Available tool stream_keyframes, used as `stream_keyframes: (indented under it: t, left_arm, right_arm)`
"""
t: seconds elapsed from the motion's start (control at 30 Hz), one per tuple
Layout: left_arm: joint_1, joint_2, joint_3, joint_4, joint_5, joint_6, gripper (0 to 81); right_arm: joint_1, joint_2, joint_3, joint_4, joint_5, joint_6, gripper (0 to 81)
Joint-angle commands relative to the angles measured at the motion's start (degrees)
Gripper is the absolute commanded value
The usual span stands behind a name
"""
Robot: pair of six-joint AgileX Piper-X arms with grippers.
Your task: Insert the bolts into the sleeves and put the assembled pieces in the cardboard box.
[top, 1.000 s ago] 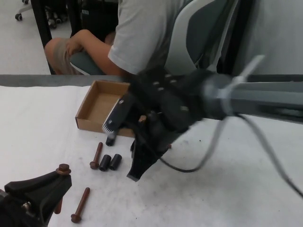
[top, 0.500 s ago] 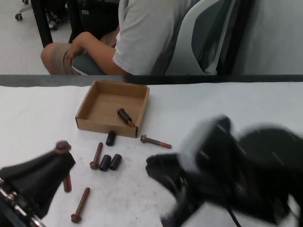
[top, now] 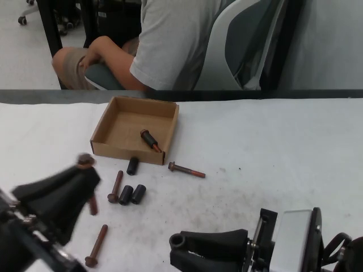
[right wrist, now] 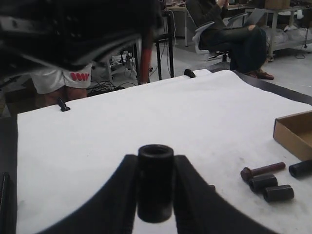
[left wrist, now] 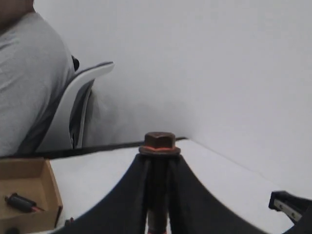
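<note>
high view: bolt (top: 86,161) in left tool (top: 85,175) upright, head up

Rusty metal bolt (left wrist: 157,146), matt black sleeve (right wrist: 155,183), plain cardboard box (top: 113,151)

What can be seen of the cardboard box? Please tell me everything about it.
The cardboard box is brown, open at the top, with low walls. It stands upright on the white bench cover. Inside lies one assembled piece, a bolt in a black sleeve. A loose black sleeve lies just outside its near wall; whether they touch I cannot tell.
</note>
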Motion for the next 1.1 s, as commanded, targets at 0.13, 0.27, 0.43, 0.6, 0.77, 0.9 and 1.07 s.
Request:
stream_keyframes:
  t: [0.13, 0.27, 0.43, 0.6, 0.77, 0.9, 1.07]
  left_arm:
    - [0.1, 15.6, -2.0, -19.1, 7.0, -6.1, 0.8]
    - [0.0, 20.6, -2.0, -27.0, 10.1, -11.3, 0.8]
    - [0.0, 22.0, -2.0, -29.3, 12.4, -16.4, 0.8]
    - [-0.2, 22.0, -2.0, -29.6, 13.6, -20.0, 0.8]
    - [-3.9, 22.0, -2.0, -29.6, 13.3, -20.0, 0.8]
    - [-6.7, 22.0, -2.0, -29.6, 13.1, -17.4, 0.8]
    - [-7.3, 22.0, -2.0, -29.6, 13.1, -15.8, 0.8]
  right_arm:
    - [0.2, 2.3, 0.0, -2.8, -1.9, -3.0, 0.2]
    - [0.2, 2.3, 0.0, -2.8, -2.8, -3.5, 0.2]
    - [0.2, 2.3, 0.0, -2.8, -2.8, -3.5, 0.2]
    - [0.2, 2.3, 0.0, -2.8, -2.8, -3.5, 0.2]
    - [0.2, 2.3, -0.3, -2.8, -4.2, -3.5, 0.2]
    - [0.2, 2.3, -0.8, -2.8, -4.7, -3.3, 0.2]
    - [0.2, 2.3, -1.3, -2.8, -4.7, -3.3, 0.2]
